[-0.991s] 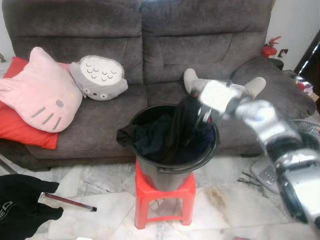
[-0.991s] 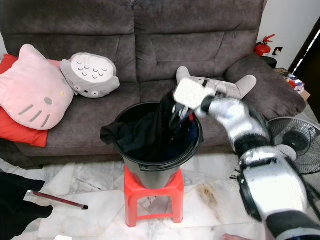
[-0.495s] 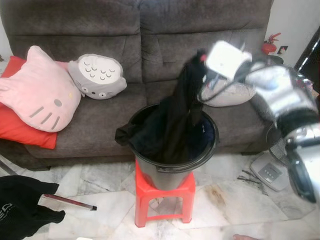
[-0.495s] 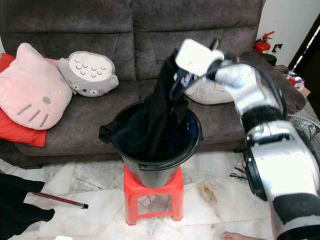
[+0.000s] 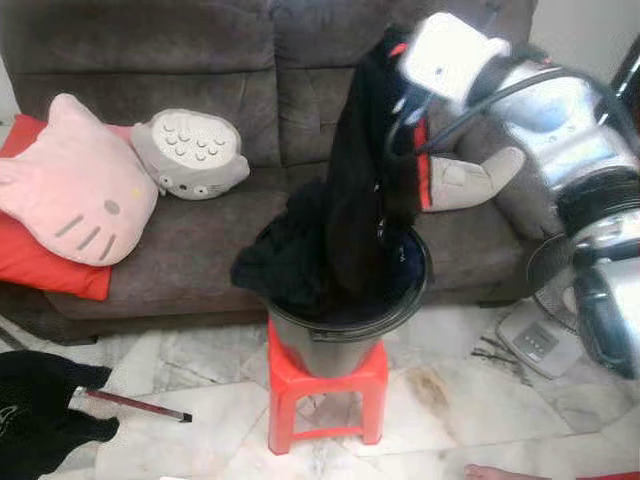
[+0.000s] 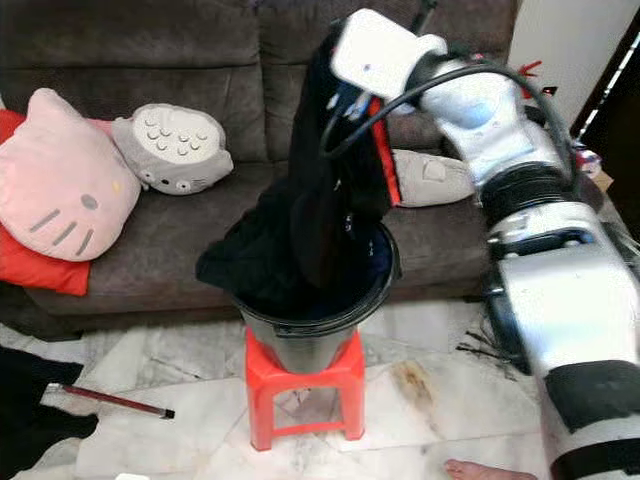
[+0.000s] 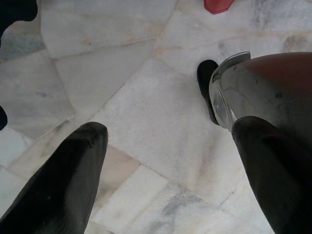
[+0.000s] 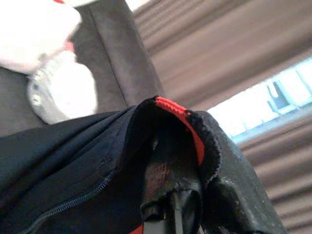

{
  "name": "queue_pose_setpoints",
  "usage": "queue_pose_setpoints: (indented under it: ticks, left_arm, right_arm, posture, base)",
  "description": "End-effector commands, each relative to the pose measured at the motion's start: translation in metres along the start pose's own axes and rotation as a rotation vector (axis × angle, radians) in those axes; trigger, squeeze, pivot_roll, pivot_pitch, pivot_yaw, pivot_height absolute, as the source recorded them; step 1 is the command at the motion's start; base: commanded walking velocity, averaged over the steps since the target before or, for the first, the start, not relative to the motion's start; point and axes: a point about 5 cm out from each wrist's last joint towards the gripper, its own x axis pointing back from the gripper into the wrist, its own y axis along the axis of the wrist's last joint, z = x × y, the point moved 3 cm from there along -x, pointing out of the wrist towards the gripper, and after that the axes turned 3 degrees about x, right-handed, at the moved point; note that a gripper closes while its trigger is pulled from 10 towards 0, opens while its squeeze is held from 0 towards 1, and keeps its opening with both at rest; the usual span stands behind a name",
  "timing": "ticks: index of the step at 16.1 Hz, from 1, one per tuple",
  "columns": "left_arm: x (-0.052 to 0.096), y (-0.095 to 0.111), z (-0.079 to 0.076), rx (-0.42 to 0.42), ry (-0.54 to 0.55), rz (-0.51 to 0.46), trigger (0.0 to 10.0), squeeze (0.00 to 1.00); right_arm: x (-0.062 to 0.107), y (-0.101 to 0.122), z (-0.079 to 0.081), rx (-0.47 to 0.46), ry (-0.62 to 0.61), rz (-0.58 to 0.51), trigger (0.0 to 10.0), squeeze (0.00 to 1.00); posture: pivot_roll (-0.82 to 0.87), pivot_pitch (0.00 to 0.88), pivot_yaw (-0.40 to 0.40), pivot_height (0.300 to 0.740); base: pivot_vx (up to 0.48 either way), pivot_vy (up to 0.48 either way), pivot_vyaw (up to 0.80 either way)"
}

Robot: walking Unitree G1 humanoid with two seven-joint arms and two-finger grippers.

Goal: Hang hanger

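A grey sofa [image 5: 200, 60] fills the background, with a pink cushion [image 5: 70, 190] and a grey plush [image 5: 190, 152] on its seat, and a marble floor [image 5: 180, 410] in front of it. On that floor a red stool [image 5: 325, 385] carries a black bucket [image 5: 340, 335] full of dark clothes. The right claw [image 5: 392, 95] is raised high above the bucket's far side, and its fingers are closed on the red-trimmed edge of a black garment [image 5: 355, 180]; in the right wrist view the cloth [image 8: 87, 156] is seen pinched at the red seam. From the claw the garment hangs straight down, its long axis close to vertical, and its lower end is not yet clear of the bucket, where it merges with the other clothes. A hanger cannot be made out in any view; it may be hidden inside the cloth. The garment therefore lies directly beneath the claw, so a further lift would probably be needed to free the tail from the rim. The left claw [image 7: 161, 161] hangs idle over the floor, well apart from the bucket, with its fingers spread and nothing between them, so the right arm is the nearer one.
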Motion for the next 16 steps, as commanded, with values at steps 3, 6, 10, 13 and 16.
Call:
queue_pose_setpoints:
  ticks: [3, 6, 10, 13, 16]
  left_arm:
    - [0.002, -0.010, -0.003, -0.008, -0.013, 0.025, 10.0, 0.00]
    - [0.003, -0.012, 0.000, -0.011, -0.009, 0.029, 10.0, 0.00]
    - [0.003, -0.012, -0.002, -0.011, -0.008, 0.029, 10.0, 0.00]
    - [0.002, -0.010, -0.012, -0.010, -0.015, 0.027, 10.0, 0.00]
    - [0.000, -0.004, -0.020, -0.012, -0.027, 0.021, 10.0, 0.00]
  right_arm:
    - [-0.015, 0.007, 0.081, -0.079, 0.231, -0.080, 0.0, 0.00]
    - [-0.019, 0.018, 0.133, -0.214, 0.330, -0.145, 0.0, 0.00]
    - [-0.030, 0.060, 0.162, -0.302, 0.388, -0.295, 0.0, 0.00]
    - [-0.029, 0.078, 0.183, -0.329, 0.445, -0.349, 0.0, 0.00]
    - [-0.025, 0.078, 0.205, -0.348, 0.498, -0.315, 0.0, 0.00]
  posture:
    - [-0.12, 0.007, 0.006, 0.740]
    - [-0.12, 0.009, 0.004, 0.740]
    - [-0.11, 0.013, 0.007, 0.740]
    - [-0.11, 0.011, -0.001, 0.740]
    - [-0.11, 0.014, -0.003, 0.740]
  base:
    - [0.000, 0.000, 0.00]
    - [0.000, 0.000, 0.00]
    - [0.000, 0.000, 0.00]
    - [0.000, 0.000, 0.00]
    - [0.000, 0.000, 0.00]
